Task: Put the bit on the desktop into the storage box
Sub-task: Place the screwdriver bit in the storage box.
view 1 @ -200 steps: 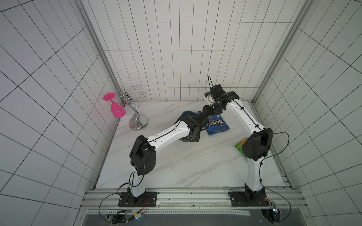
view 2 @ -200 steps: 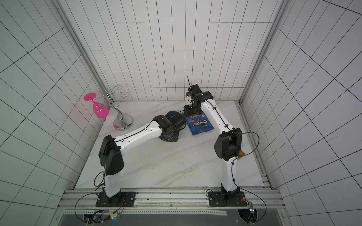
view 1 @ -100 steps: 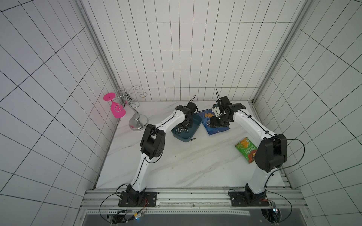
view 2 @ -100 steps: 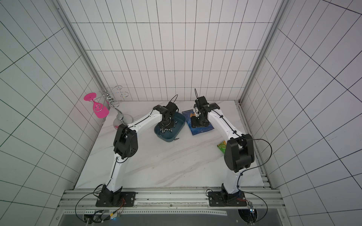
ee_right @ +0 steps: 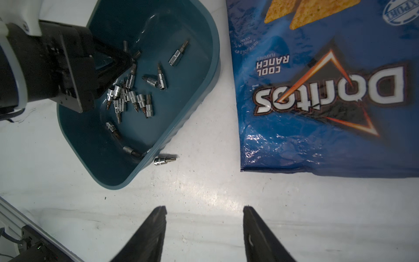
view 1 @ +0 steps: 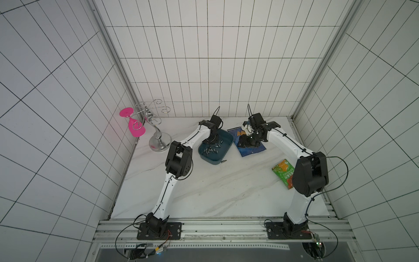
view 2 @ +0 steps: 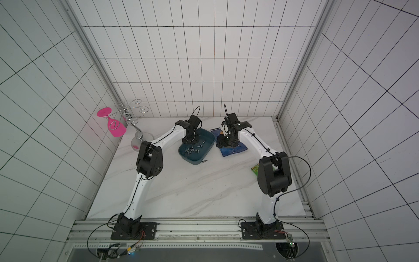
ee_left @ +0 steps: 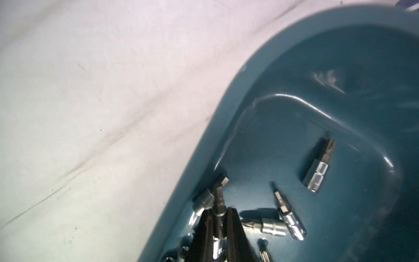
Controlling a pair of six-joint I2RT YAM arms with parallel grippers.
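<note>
The teal storage box (view 1: 225, 140) (view 2: 207, 140) sits at the back middle of the white desktop (view 1: 204, 192), with several silver bits lying inside. My left gripper (ee_left: 218, 212) (view 1: 209, 141) (view 2: 189, 142) reaches into the box, shut on one bit (ee_left: 218, 199) that sticks out past the fingertips. In the right wrist view the left gripper (ee_right: 129, 60) hangs over the pile of bits. One bit (ee_right: 164, 160) (view 1: 224, 161) (view 2: 204, 161) lies on the desktop against the box's outer wall (ee_right: 204, 74). My right gripper (ee_right: 204, 209) (view 1: 242, 145) is open and empty.
A blue Doritos bag (view 1: 254, 149) (ee_right: 328, 90) lies flat right of the box, under the right arm. A green snack pack (view 1: 282, 171) lies near the right edge. A chrome glass rack (view 1: 158, 138) with a pink glass (view 1: 136, 129) stands at the back left.
A second ago the left arm was held higher over the box; now it has come down and the gripper dips into the box. The right arm has shifted over the bag.
</note>
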